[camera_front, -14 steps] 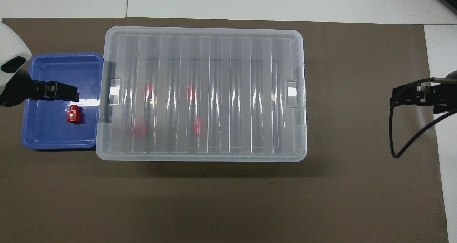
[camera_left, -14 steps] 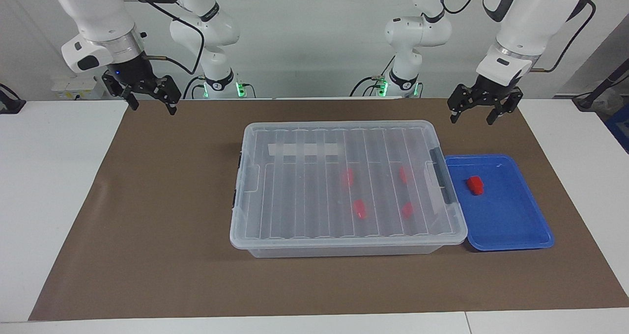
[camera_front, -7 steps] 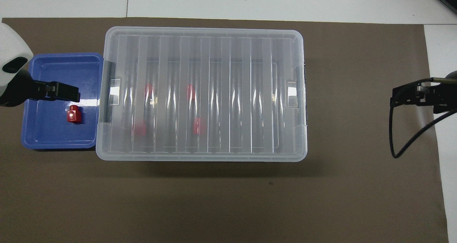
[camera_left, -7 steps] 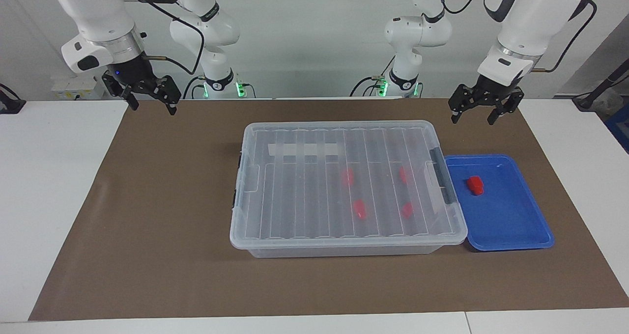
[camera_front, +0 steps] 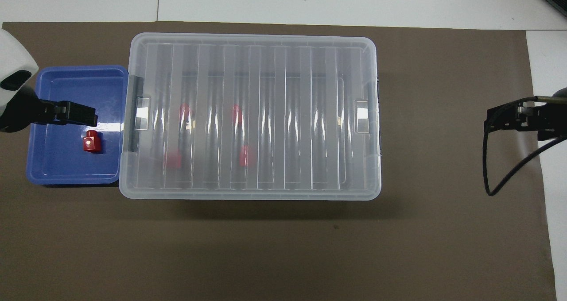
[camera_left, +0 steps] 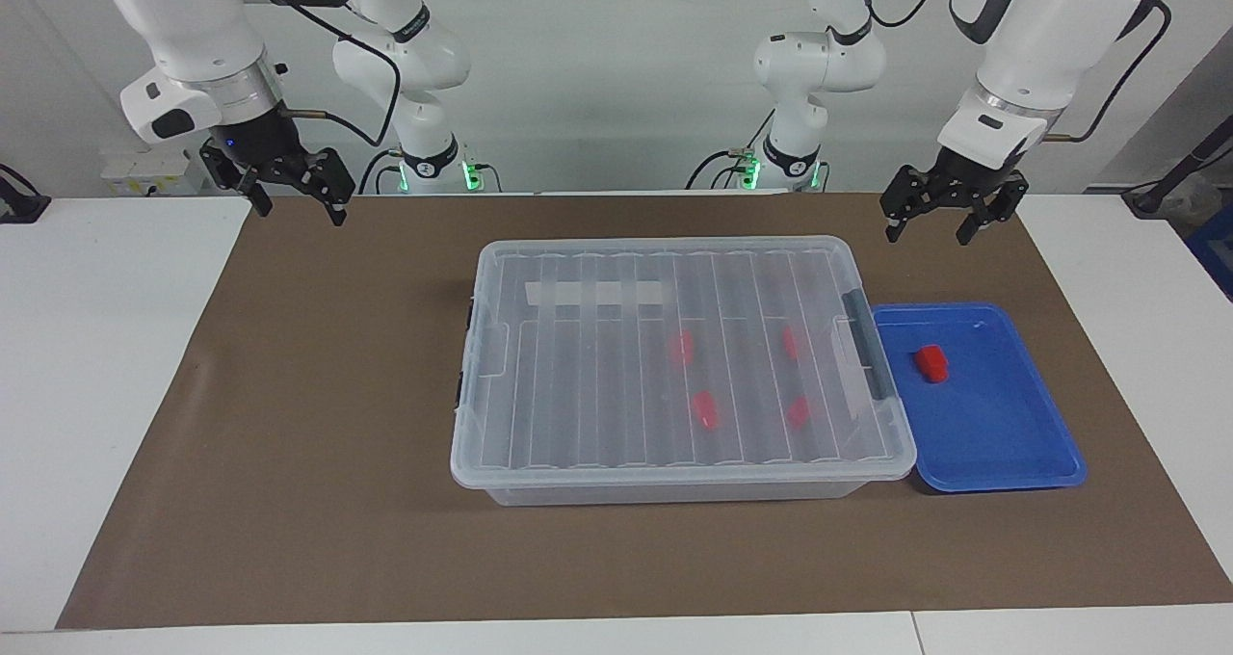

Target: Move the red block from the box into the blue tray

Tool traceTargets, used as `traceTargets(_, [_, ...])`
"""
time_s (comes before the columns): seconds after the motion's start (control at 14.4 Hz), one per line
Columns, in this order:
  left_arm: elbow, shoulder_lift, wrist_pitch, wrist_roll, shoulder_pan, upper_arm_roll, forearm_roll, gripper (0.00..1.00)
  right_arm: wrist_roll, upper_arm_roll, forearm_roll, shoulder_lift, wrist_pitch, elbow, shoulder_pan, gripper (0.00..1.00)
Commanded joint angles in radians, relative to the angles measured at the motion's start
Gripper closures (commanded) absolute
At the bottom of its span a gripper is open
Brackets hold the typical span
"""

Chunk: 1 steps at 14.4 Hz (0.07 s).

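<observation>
One red block (camera_left: 931, 363) lies in the tray (camera_left: 1002, 443), at three o'clock of the box (camera_left: 674, 366) in the facing view. The lid is on, four more blocks inside. Both grippers, left (camera_left: 942, 218) and right (camera_left: 289, 191), hang released and empty; reaching for another block risks ramming that lid.

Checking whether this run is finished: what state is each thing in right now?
box: lid on, four red blocks inside.
red block: lying in the blue tray.
blue tray: beside the box, touching it.
left gripper: open, empty, raised.
right gripper: open, empty, raised.
</observation>
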<state>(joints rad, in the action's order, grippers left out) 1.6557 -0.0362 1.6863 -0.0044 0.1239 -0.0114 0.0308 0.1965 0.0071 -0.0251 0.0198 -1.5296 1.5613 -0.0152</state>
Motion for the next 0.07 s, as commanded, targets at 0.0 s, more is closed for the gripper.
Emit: traceTargets(0.0, [0.024,-0.019,-0.005,0.001,0.011,-0.013,-0.014,0.00,0.015,0.010,-0.001,0.002,0.000,0.003,0.009,0.00])
